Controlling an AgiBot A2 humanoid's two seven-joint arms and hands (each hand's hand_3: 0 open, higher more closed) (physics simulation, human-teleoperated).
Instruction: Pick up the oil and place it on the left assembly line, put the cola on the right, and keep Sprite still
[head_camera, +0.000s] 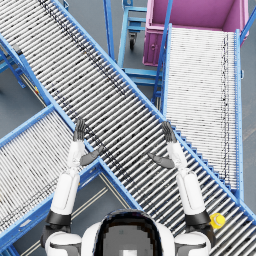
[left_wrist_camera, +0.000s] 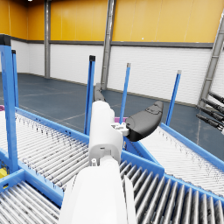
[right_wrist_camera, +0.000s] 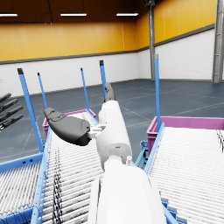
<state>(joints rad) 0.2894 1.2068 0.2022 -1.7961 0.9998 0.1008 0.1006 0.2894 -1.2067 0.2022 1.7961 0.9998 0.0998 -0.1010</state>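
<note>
yellow round item (head_camera: 217, 220) on the middle roller belt (head_camera: 115, 100)
seen from above in the head view, it is a small bright yellow disc with a paler centre. it sits on the grey rollers at the belt's near end, close to its right edge. it is too small to tell whether it is the oil, the cola or the sprite.
</note>
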